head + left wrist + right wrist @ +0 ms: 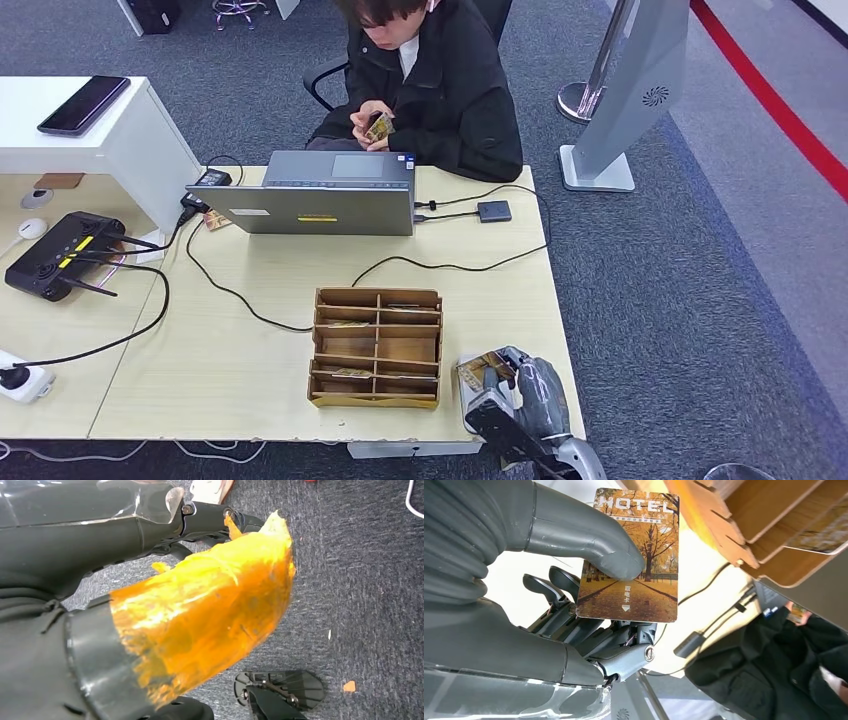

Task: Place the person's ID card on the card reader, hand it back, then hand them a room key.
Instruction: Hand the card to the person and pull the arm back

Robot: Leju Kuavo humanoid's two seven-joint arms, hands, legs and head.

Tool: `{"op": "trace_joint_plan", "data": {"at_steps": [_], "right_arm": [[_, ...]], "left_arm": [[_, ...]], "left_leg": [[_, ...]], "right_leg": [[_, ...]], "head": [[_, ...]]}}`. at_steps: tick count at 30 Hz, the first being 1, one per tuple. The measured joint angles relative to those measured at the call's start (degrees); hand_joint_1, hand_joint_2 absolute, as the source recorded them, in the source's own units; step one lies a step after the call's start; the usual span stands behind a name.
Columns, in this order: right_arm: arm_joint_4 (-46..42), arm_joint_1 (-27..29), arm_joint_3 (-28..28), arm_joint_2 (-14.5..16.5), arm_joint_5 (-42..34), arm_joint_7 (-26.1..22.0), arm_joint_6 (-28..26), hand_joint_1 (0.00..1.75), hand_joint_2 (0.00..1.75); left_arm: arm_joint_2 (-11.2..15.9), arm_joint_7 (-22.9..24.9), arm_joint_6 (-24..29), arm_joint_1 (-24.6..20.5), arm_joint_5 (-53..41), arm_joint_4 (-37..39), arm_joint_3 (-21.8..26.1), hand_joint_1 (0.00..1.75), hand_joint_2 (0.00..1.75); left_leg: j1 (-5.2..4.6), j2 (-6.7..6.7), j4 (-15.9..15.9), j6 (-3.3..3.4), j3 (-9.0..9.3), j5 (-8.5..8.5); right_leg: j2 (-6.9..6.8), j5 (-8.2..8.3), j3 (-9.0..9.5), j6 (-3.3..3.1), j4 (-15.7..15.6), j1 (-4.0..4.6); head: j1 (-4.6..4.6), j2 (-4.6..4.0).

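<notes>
The right hand (574, 605) pinches a card marked HOTEL between thumb and fingers, near the bench's (250, 350) front edge beside the wooden card rack (377, 347). The person (430, 90) across the bench holds a card (378, 126), but the ID steps are not done yet and the key handover comes after them. The left hand (150, 610) hangs over the floor; whether it is spread or curled, I cannot tell.

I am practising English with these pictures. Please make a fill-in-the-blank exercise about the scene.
1. The right hand holds a card printed with the word ____.
2. The person sits behind the grey ____ on the table.
3. The wooden organizer sits in front of the ____ on the table.
4. The black phone lies on the ____ desk.

Answers: HOTEL; laptop; laptop; white
</notes>
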Motion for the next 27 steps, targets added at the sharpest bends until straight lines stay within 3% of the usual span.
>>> {"op": "trace_joint_plan", "data": {"at_steps": [27], "right_arm": [[2.97, -0.01, 0.0, 0.0, -2.13, 5.43, 2.43, 1.75, 1.75]], "left_arm": [[0.01, -0.01, 0.22, 0.04, 0.78, 0.0, -1.15, 0.0, 0.0]], "left_leg": [[0.0, 0.0, 0.0, 0.0, 0.0, -0.01]], "right_leg": [[0.0, -0.01, 0.0, -0.01, 0.0, 0.0]], "head": [[-0.01, 0.0]]}}
